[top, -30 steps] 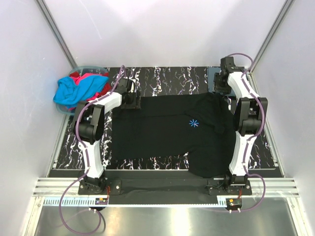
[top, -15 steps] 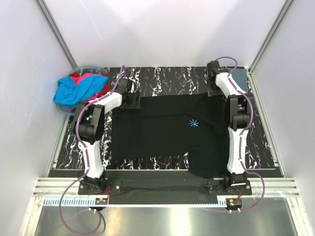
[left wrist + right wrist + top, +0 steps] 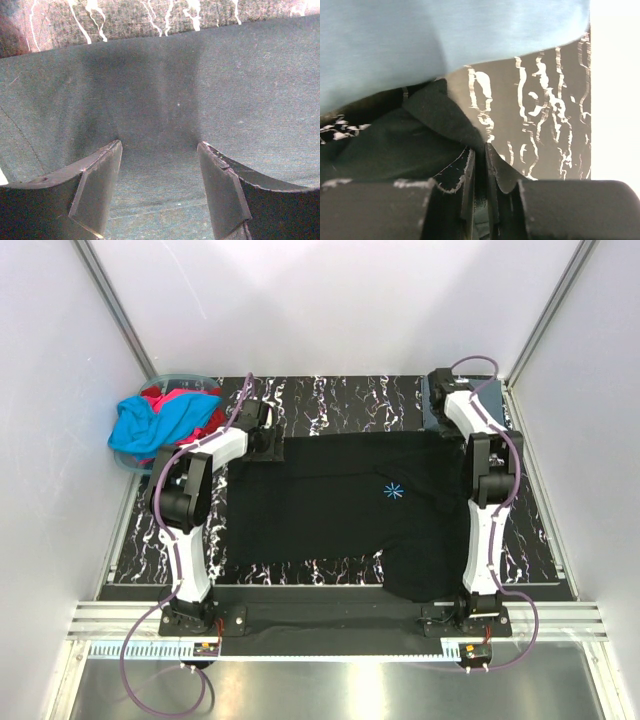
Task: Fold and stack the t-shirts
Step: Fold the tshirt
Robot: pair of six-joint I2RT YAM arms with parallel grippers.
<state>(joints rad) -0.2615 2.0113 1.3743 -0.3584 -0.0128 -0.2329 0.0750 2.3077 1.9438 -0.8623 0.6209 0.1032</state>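
Black t-shirt [image 3: 330, 500] lies spread flat on a dark, white-veined table [image 3: 340, 395] and fills most of its middle, reaching close to the near edge. A small light-blue starburst print [image 3: 392, 491] sits right of the shirt's centre.

The left gripper [image 3: 272, 445] is at the shirt's far left corner. In the left wrist view its fingers [image 3: 97, 185] are spread wide with black cloth lying between them. A strip of marbled table shows beyond the cloth's edge.

The right gripper [image 3: 445, 425] is at the shirt's far right corner. In the right wrist view its fingers [image 3: 467, 172] are pressed almost together. A pointed fold of the black cloth runs down into the narrow slit between them, so they appear to pinch the shirt's edge.

Just beyond that fold lies a blue-grey t-shirt [image 3: 445, 40], at the far right corner of the table. It is flat and partly hidden under the right arm in the overhead view.

At the far left corner, on the table, stands a pale tub [image 3: 185, 373]. A cyan t-shirt [image 3: 150, 425] is heaped over its rim, with a red t-shirt [image 3: 155, 393] bunched beneath and behind it. These two are well apart from the black shirt.
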